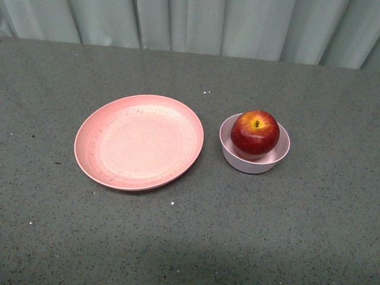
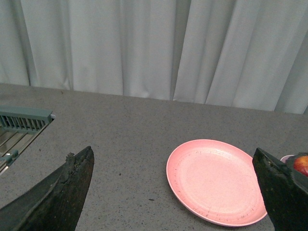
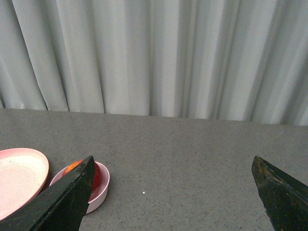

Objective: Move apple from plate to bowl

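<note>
The round dark red apple (image 1: 255, 133) sits in the small pale pink bowl (image 1: 239, 161), beside the wide salmon-pink plate (image 1: 95, 139) on the grey counter (image 1: 297, 225). The left pincer (image 2: 173, 192) and the right pincer (image 3: 171, 192) stand wide apart, holding nothing.

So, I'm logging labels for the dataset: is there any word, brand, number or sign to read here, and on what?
None: the apple, bowl, plate, table and curtain carry no readable text.
</note>
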Action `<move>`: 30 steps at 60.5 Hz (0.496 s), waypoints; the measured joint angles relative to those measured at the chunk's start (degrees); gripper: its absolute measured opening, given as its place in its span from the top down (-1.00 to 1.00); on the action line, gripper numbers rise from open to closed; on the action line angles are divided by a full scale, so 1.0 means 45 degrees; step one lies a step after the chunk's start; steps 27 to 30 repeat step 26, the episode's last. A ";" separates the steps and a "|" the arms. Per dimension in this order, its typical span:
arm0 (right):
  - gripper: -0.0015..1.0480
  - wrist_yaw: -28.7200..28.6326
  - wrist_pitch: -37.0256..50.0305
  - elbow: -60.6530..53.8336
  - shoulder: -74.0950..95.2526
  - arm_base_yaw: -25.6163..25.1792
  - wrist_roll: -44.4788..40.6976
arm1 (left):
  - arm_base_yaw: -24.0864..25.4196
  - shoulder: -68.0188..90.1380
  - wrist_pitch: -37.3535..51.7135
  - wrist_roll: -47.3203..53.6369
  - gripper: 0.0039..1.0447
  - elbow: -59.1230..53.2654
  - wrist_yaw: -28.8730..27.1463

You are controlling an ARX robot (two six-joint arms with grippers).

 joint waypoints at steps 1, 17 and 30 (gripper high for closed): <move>-0.82 0.0000 0.0000 0.0000 0.0000 0.0005 0.0000 | 0.0000 0.0000 0.0000 0.0000 -0.88 0.0000 0.0000; -0.82 0.0000 0.0000 0.0000 0.0000 0.0000 0.0000 | 0.0000 0.0000 0.0000 0.0000 -0.88 0.0000 0.0000; -0.82 0.0000 0.0000 -0.0005 0.0000 0.0000 0.0000 | 0.0000 0.0000 0.0000 0.0000 -0.88 0.0000 0.0000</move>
